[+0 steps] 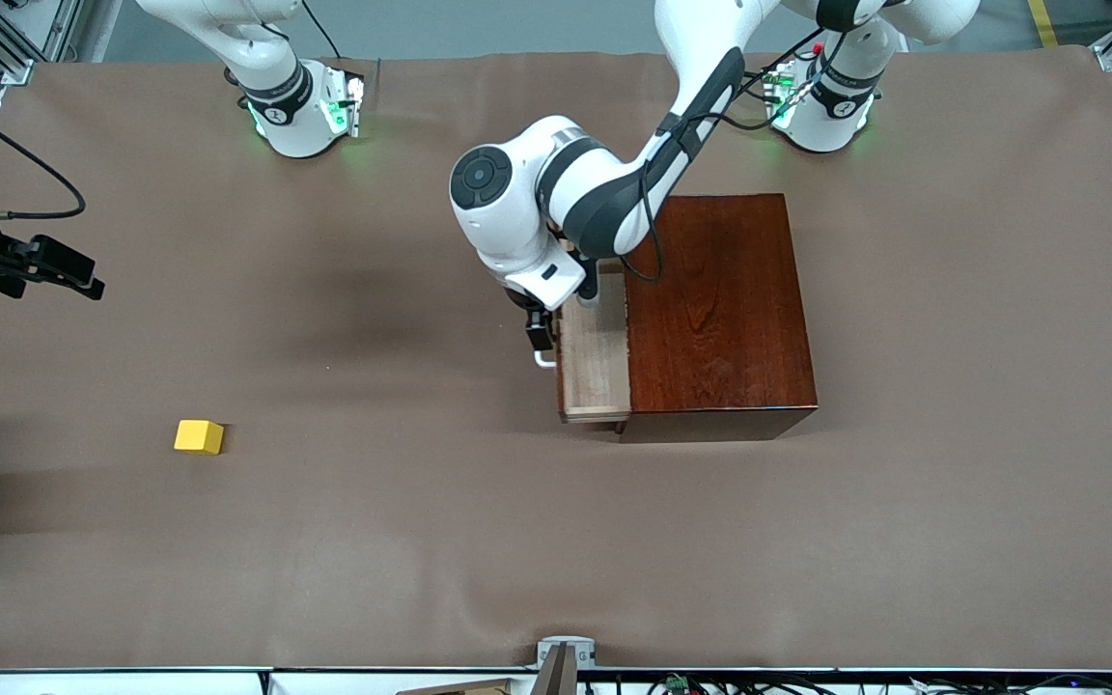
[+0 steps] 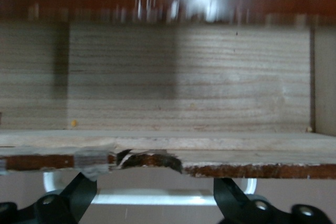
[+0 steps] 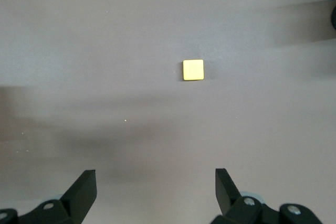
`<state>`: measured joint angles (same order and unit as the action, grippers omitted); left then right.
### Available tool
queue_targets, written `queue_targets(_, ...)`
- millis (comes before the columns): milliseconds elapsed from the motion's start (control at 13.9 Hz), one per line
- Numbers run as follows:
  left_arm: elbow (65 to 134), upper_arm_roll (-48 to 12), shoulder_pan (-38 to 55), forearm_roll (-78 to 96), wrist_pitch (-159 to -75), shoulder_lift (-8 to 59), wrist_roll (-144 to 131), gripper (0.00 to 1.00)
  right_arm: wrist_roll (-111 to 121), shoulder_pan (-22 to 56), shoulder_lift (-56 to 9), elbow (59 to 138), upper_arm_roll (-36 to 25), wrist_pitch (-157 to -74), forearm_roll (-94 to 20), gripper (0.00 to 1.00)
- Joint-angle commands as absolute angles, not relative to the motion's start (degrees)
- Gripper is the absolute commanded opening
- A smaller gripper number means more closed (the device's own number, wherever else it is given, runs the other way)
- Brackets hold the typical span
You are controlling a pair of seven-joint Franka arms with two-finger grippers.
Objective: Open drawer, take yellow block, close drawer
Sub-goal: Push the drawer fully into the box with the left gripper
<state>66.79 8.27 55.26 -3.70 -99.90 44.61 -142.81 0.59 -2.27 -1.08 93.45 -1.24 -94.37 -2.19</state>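
While my left pincer [image 1: 542, 340] straddles the drawer's handle [image 2: 173, 198] unclenched, my right pincer [image 3: 155, 192], spread wide, stays still, away from the yellow block [image 3: 193, 70] out on the table.

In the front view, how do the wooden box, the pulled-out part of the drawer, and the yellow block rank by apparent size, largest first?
1. Wooden box, clearly the largest.
2. Pulled-out part of the drawer, a narrow pale strip beside the box.
3. Yellow block, by far the smallest.
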Motion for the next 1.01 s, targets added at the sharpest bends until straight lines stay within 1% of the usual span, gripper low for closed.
queue_targets(0,69.17,11.95,54.32,-7.99,-94.75,43.68,-142.30,1.00,-0.09,-2.29,-0.09,93.78,-1.05,-94.04,-1.41,1.00)
queue_targets(288,69.26,11.69,54.49,-11.16,-93.70,43.59,-140.63,1.00,0.26,-2.29,-0.09,93.78,-1.05,-94.04,-1.41,1.00)
queue_targets(504,69.26,11.60,54.93,-12.74,-91.06,43.59,-137.21,1.00,0.26,-2.29,-0.09,93.78,-1.05,-94.04,-1.41,1.00)
queue_targets(792,69.08,10.99,55.45,-12.57,-91.05,43.59,-136.76,1.00,0.35,-2.29,-0.18,93.78,-1.05,-94.04,-1.41,1.00)
queue_targets(936,68.56,11.16,57.64,-12.48,-91.58,42.64,-137.02,1.00,0.35,-2.29,-0.18,93.87,-1.05,-94.04,-1.41,1.00)
